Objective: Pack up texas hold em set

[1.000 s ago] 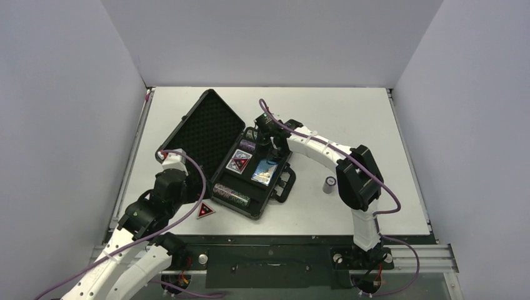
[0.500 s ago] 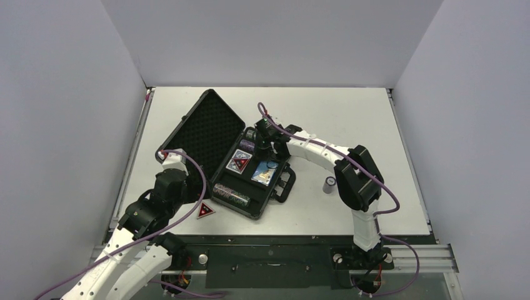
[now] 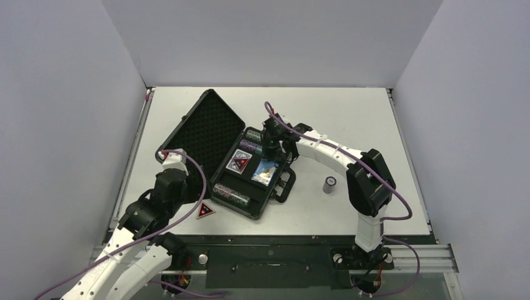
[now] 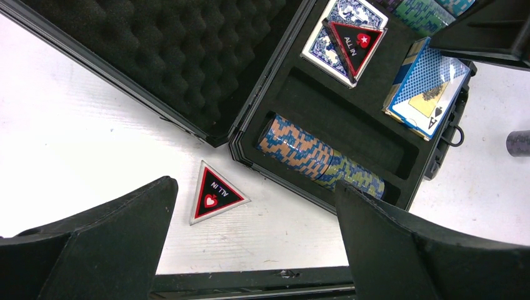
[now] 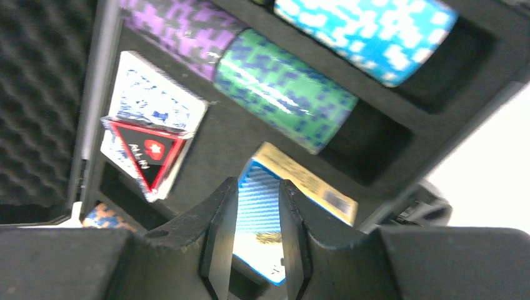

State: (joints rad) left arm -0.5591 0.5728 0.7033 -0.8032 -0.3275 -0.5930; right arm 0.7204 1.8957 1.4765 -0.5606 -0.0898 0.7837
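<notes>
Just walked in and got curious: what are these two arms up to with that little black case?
They are packing a poker set into the open black case. Chip rolls and a red-black triangle already lie inside it. The right gripper, fingers nearly together and apparently holding nothing, is low over the blue card deck, which lies tilted in its slot. The left gripper hovers wide open over a second triangle on the table beside the case. A small grey cylinder also sits outside.

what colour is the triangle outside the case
The triangle is black with a red border; clearest in the left wrist view.
</notes>
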